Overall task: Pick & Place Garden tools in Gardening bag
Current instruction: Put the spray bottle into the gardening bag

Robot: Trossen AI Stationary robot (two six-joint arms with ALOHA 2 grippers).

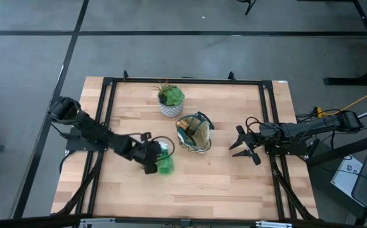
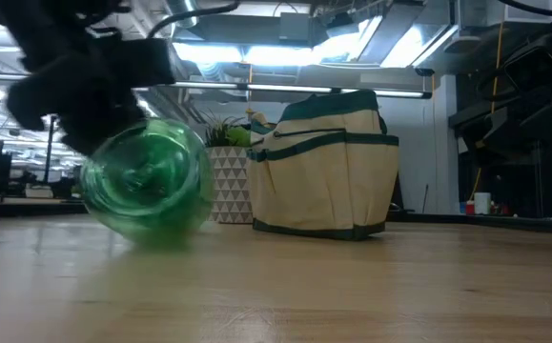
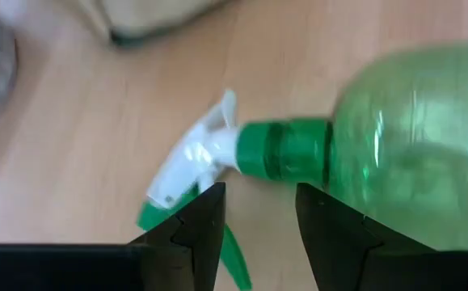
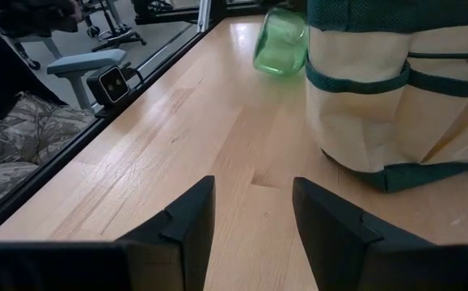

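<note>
The green bottle (image 1: pixel 165 166) lies on its side on the bench (image 1: pixel 189 190), just left of the middle, and the bag (image 1: pixel 194 132) stands near the middle beside the plant (image 1: pixel 170 100). The left tool (image 1: pixel 153 158) is right over the bottle's neck with its fingers apart, maybe touching it. The right tool (image 1: pixel 242 146) waits by the right edge, open and holding nothing.
</note>
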